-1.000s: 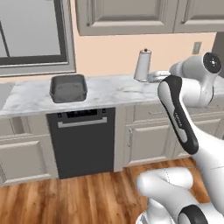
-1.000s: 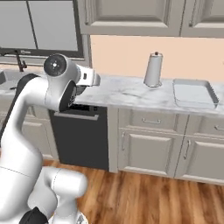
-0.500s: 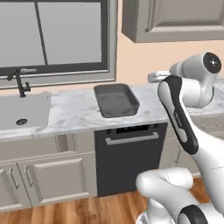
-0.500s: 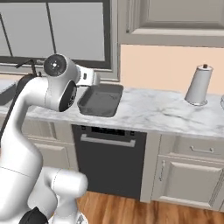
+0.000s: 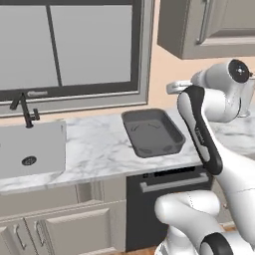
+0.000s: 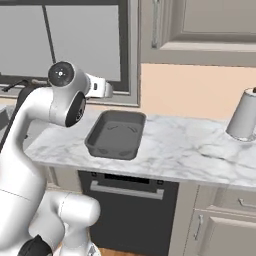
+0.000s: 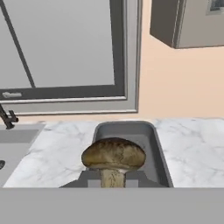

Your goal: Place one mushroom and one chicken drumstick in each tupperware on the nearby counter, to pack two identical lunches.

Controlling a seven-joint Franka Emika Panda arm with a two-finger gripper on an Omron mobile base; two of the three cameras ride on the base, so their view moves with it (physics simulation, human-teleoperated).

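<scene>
Between pincer [image 7: 113, 180] tips, mushroom [image 7: 113, 155] stands cap-up.

The tray [image 5: 152, 132] sits on the worktop [image 5: 99, 149], reaching from near its front edge most of the way to the back wall, directly above the dishwasher [image 6: 127, 212]. Left of the tray, past a bare stretch of worktop, the sink [image 5: 31, 149] is set into the worktop, with the tap [image 5: 25, 109] at its back edge, below the window [image 5: 69, 47]. Well right of the tray, the canister [image 6: 243, 116] stands near the worktop's back edge. A wall cabinet [image 6: 200, 27] hangs above that right stretch. My end effector [image 7: 111, 178] hangs short of the worktop, before the tray's near end, with the mushroom [image 7: 113, 158] clamped between its fingers, stem down.
</scene>
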